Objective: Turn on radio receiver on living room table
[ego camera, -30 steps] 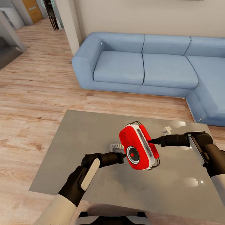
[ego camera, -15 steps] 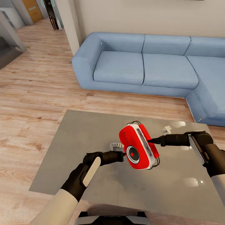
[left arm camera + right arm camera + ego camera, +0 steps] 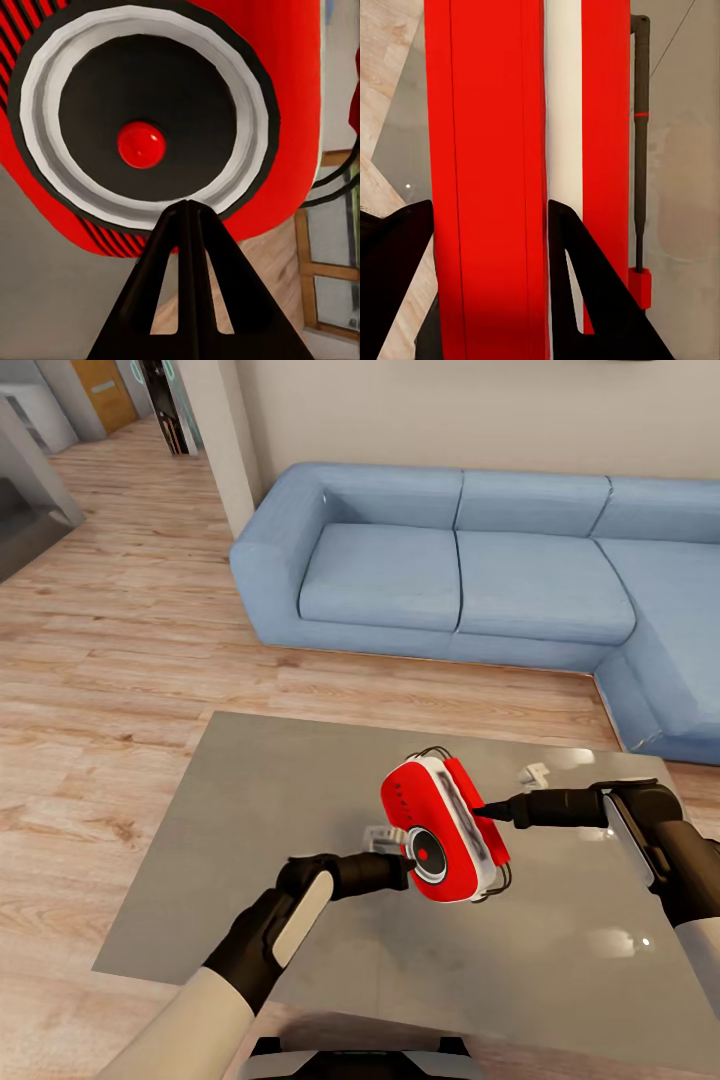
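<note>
**Inspector A:** Change against a second ago: the left arm has advanced toward the radio receiver [image 3: 443, 831]. The left gripper [image 3: 405, 864] then stood short of the red face; its tip is now at the edge of the dial [image 3: 426, 857]. Radio, right arm and camera are unchanged.

**Inspector B:** Position of the radio?

**Inspector A:** Raised above the table [image 3: 250, 810], tilted, over the middle of the glossy grey top. Its face with the dial is turned toward the robot's left and down. A thin handle [image 3: 640, 142] runs along one edge, as seen in the right wrist view.

**Inspector B:** What supports it?

**Inspector A:** The right gripper [image 3: 490, 813]. Its fingers [image 3: 585, 300] straddle the red body [image 3: 495, 180], one on either side, clamped against it.

**Inspector B:** And the left tool?

**Inspector A:** Fingers pressed together to a single point [image 3: 187, 206], holding nothing. In the left wrist view that point lies on the white ring of the dial, just beside the black disc and close to the red centre button [image 3: 141, 145]. Actual contact with the ring cannot be confirmed.

**Inspector B:** Surroundings?

**Inspector A:** Light wood plank floor [image 3: 110, 650] round the table. A long blue L-shaped sofa [image 3: 450, 570] stands beyond it, well apart, against a pale wall [image 3: 430, 410].
</note>
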